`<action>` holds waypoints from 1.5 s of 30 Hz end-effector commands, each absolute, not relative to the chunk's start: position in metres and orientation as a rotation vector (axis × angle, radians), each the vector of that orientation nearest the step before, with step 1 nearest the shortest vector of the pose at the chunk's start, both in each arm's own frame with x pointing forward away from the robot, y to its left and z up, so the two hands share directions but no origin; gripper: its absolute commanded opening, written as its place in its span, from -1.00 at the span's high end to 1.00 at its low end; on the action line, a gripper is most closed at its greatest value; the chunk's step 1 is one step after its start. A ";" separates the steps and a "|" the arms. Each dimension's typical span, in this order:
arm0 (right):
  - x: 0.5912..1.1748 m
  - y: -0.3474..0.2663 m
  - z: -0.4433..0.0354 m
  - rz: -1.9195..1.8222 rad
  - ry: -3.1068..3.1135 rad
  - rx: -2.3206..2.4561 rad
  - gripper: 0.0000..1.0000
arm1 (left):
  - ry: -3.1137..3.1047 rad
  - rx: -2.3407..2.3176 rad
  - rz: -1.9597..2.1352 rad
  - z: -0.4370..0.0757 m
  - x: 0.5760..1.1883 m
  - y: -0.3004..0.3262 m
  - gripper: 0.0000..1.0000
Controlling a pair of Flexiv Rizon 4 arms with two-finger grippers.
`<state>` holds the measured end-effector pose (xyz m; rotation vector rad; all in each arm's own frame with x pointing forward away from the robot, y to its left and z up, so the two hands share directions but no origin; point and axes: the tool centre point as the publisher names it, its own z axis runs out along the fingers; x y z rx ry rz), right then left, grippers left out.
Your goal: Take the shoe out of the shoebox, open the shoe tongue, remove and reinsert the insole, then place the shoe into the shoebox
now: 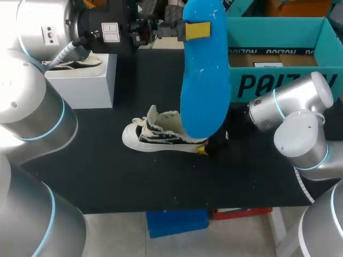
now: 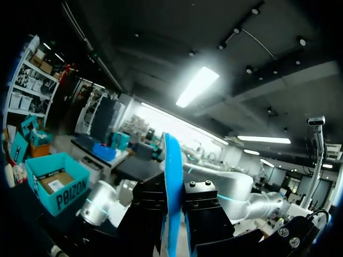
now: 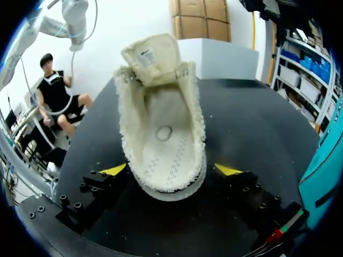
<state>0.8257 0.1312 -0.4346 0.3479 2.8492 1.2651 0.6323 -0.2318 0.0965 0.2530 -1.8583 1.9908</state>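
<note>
In the head view, a blue insole is held upright above the black desk by the left gripper, whose fingers are closed on its upper end. The shoe is seen lying on the desk below the insole, toe toward the left arm's side. The teal shoebox stands open at the far right of the desk. A white box at the far left carries a second shoe. The right gripper is mostly hidden behind the insole, near the shoe's heel.

In the left wrist view, the insole is seen edge-on, clamped between the two fingers of the left gripper. The shoebox is seen well off to one side.

In the right wrist view, the heel of the shoe is placed between the widely spread fingers of the right gripper; a gap is seen at one yellow tip, so the shoe is not gripped. The tongue is folded up and forward, and the inside is exposed. An edge of the shoebox is seen beside the gripper.
</note>
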 end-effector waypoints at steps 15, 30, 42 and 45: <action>0.822 0.146 -0.414 0.534 3.070 0.262 -1.00 | -1.859 0.257 1.993 0.095 0.631 -0.232 1.00; 0.829 0.153 -0.405 0.292 3.133 0.213 -1.00 | -1.859 0.257 1.993 0.095 0.631 -0.232 1.00; 0.831 0.157 -0.396 0.157 3.158 0.166 -1.00 | -1.859 0.257 1.993 0.095 0.631 -0.232 1.00; 0.831 0.158 -0.395 0.129 3.158 0.167 -1.00 | -1.859 0.257 1.993 0.095 0.631 -0.232 1.00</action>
